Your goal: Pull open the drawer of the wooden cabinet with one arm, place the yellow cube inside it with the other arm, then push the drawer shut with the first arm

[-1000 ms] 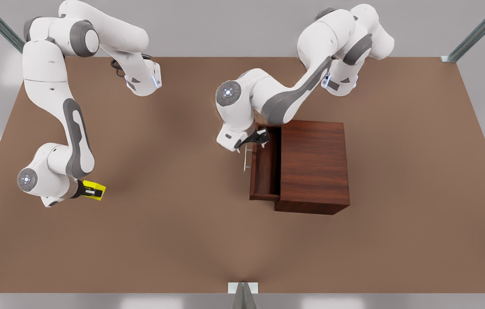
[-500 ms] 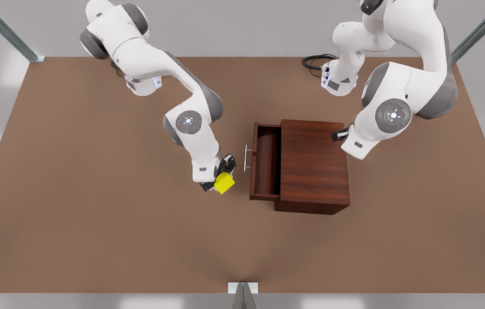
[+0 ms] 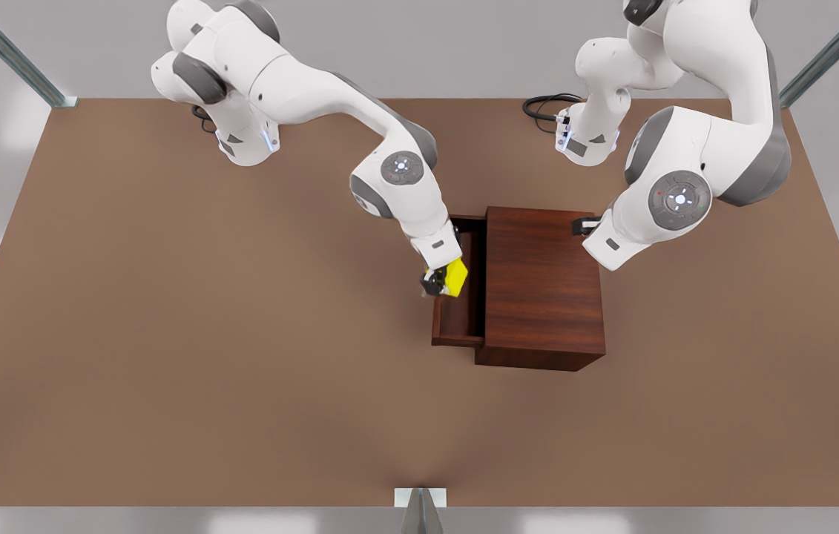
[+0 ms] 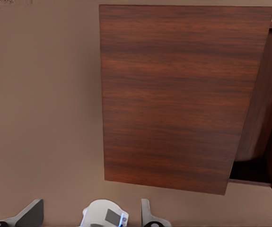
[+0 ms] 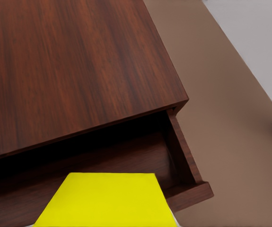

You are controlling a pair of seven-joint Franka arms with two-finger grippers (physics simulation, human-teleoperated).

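Cube transit done: my right gripper (image 3: 440,282), clamped on the yellow cube (image 3: 455,276), swung in from beside the handle to over the open drawer (image 3: 456,315). Next: lower, release. Left gripper (image 3: 581,225) parked above the wooden cabinet (image 3: 544,285), fingers open and empty.

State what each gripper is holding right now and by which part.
The right gripper holds the yellow cube by opposite side faces, over the open drawer. The left gripper waits by the wooden cabinet, holding nothing visible.
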